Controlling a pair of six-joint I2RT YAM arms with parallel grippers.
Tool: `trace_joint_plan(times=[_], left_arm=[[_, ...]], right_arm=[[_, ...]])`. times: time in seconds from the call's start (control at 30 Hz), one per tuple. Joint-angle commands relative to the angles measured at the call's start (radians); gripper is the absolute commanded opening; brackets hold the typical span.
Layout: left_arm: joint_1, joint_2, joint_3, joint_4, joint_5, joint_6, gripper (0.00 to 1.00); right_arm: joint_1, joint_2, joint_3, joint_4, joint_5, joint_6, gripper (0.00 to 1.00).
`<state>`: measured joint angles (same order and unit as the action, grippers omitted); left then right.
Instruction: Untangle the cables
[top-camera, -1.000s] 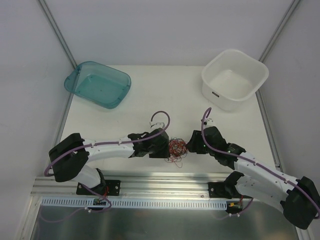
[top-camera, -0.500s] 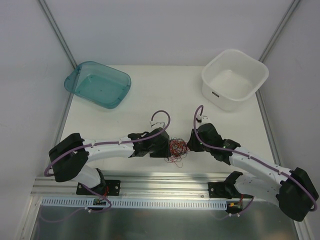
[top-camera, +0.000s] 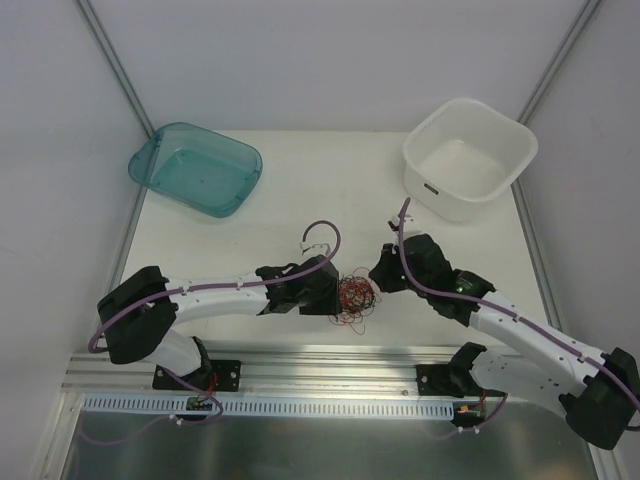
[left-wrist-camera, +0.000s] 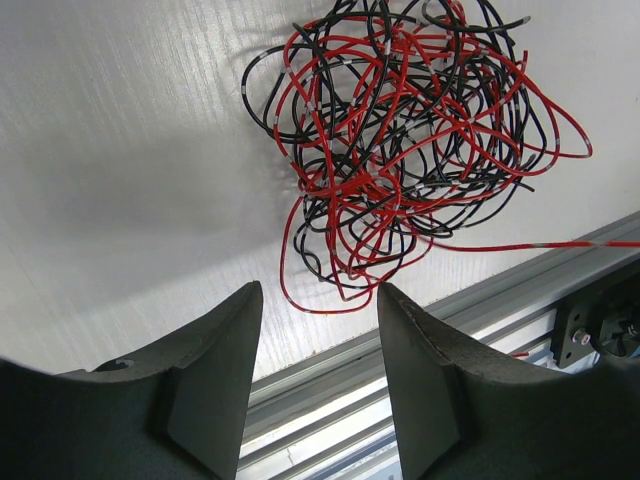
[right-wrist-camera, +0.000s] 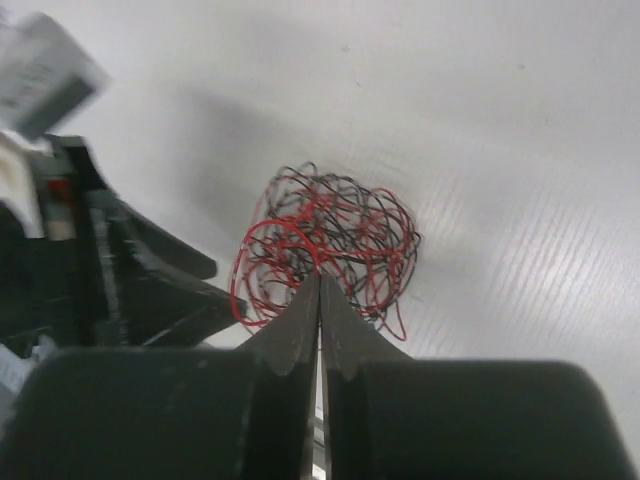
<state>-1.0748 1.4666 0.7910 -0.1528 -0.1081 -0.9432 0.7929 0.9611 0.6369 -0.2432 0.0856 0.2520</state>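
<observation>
On the table (top-camera: 290, 190), the red-and-black cable tangle (top-camera: 352, 296) is lying — left gripper (left-wrist-camera: 318, 300) gaping, right gripper (right-wrist-camera: 319, 285) clenching shut at its edge.

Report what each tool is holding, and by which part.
Left tool: open, holding nothing; the cables lie beyond its tips. Right tool: shut at their edge, where red strands meet its tips; whether one is pinched cannot be told.

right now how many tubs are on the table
2: a teal tub at the far left, and a white tub at the far right. Both look empty, and nothing seems to hide a third.
</observation>
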Motion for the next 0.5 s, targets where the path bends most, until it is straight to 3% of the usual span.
trace_joint_plan(times=[0.0,0.2,0.47], left_arm=[[-0.010,-0.029,0.011,0.016,-0.019,0.007,0.50],[-0.010,-0.074,-0.001,0.018,-0.018,0.007,0.53],[-0.010,-0.193,-0.047,0.019,-0.070,0.047,0.57]], right_arm=[[0.015,-0.073,0.113,-0.041,-0.009,-0.023,0.01],[0.017,-0.174,0.187,-0.057,0.046,-0.008,0.01],[0.019,-0.190,0.332,-0.088,0.031,-0.031,0.01]])
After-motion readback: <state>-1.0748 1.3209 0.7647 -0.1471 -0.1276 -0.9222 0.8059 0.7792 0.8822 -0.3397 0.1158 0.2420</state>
